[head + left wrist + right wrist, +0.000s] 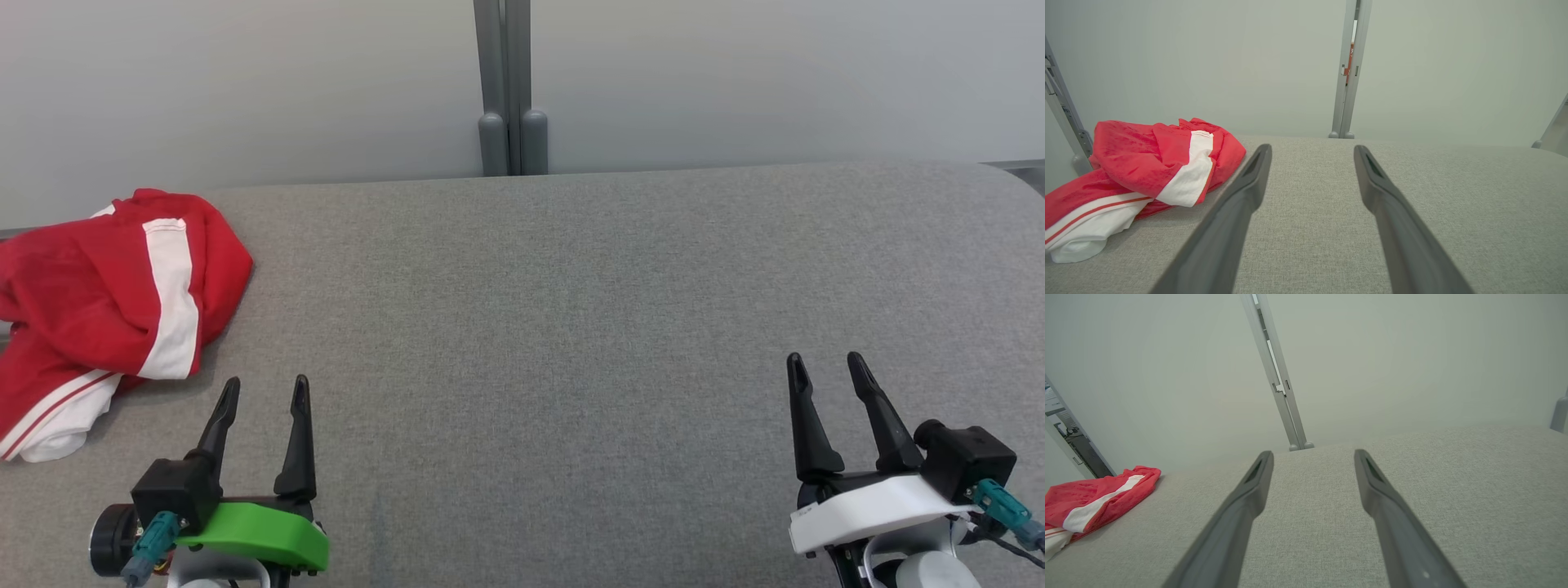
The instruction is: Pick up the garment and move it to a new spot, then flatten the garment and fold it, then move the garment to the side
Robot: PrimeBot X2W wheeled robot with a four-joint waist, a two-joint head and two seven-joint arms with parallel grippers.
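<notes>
Grey cloth covers the desk. At its left edge the red and white garment lies crumpled. It looks soft, light and floppy. A raised fold on top seems best to pinch. The left hand and right hand are open and empty.

Red-and-white garment on a plain grey woven surface.
It is bright red with 1 broad white band and a white edge carrying 1 thin red stripe; the left gripper has black fingers on a green bracket, the right gripper black on a white bracket.
</notes>
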